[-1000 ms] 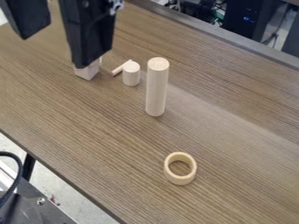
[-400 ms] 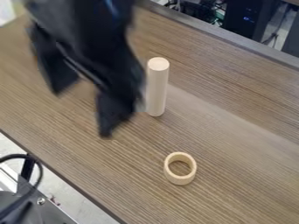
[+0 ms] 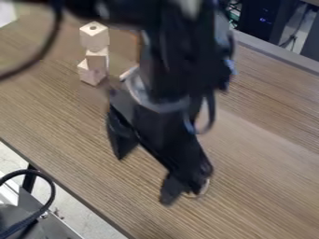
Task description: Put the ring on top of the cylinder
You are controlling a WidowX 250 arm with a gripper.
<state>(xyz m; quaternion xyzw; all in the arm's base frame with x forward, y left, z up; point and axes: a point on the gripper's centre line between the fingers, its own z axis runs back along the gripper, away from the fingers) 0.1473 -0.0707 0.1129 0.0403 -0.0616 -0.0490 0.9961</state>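
Background: dark equipment [image 3: 265,18] with a small blue light at upper right, beyond the bench's far edge; pale floor [image 3: 68,198] below the near edge at lower left. Surface is a wood-grain bench [image 3: 268,154].

Arm [image 3: 177,51] enters from the top edge and crosses the middle of the bench. Its upper part is large and blurred; the wrist end slants down and slightly toward the near edge. Pincer [image 3: 144,181] points downward over the near half of the bench, tilted, one finger at left and higher, the other lower and to the right. State: fingers spread well apart, nothing seen between them.

Ring [image 3: 204,189] on the near half of the bench, mostly covered by the lower-right finger, a pale curve of its rim visible past it. Contact between finger and ring: cannot tell.

Other items: three pale wooden blocks [image 3: 94,36] stacked toward the far left, slightly offset from one another; one end of a pale stick [image 3: 128,73] just right of the stack. Black cable [image 3: 48,198] loops at lower left over a dark metal plate [image 3: 31,205].
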